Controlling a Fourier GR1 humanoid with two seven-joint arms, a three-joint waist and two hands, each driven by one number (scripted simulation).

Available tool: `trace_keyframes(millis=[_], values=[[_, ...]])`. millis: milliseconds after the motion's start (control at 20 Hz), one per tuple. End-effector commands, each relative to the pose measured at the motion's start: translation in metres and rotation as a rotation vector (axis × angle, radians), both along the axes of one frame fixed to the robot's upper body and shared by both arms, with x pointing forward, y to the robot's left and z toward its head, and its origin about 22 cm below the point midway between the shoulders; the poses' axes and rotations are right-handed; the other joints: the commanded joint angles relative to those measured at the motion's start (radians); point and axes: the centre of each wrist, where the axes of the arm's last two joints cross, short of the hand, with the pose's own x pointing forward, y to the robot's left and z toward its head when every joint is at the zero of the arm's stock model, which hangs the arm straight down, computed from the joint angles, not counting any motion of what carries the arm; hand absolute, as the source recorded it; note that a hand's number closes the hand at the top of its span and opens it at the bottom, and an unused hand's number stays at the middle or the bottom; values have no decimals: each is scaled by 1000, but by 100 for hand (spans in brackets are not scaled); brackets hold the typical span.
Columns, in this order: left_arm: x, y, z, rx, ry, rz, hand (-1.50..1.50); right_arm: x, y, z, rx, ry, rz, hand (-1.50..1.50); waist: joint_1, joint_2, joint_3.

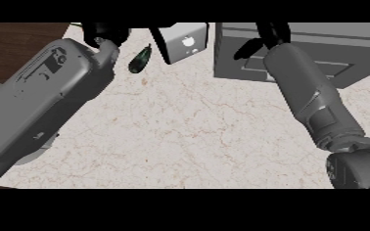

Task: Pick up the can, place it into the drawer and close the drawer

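my left forearm (51,93) fills the near left of the view, a big grey slab running up from the lower left corner toward the top edge. at its end my left hand (101,33) shows black against the top of the view, just beside the dark can; its fingers run out of sight at the upper edge, so i cannot tell how far open it is or whether it touches anything.

my right forearm (307,90) rises from the lower right corner and leans up and left, over the front of the grey drawer unit (339,41). my right hand (264,38) sits over that unit's front at the top, fingers pointing down and left toward the drawer face (249,66). how wide it is, i cannot tell; the dark fingers blur into the grey behind them.

the marble counter (188,132) spreads pale between both arms. a strip of brown wood (25,39) shows at the upper left.

a light grey box (184,44) stands tilted near the top middle, between the can and the drawer unit.

the can (139,60), dark green, lies tipped on the counter just left of that box, near my left wrist, well apart from the drawer unit.
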Motion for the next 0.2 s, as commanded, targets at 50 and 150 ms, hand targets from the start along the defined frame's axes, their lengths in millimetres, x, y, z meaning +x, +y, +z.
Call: trace_keyframes(millis=[50,150], values=[[-5,-6,-3,13,2,2,-150,10,2,34,281,-38,19,-150,6,-13,-6],[-13,-4,-3,0,2,-18,-150,6,7,18,321,-38,0,-150,17,-14,-7]])
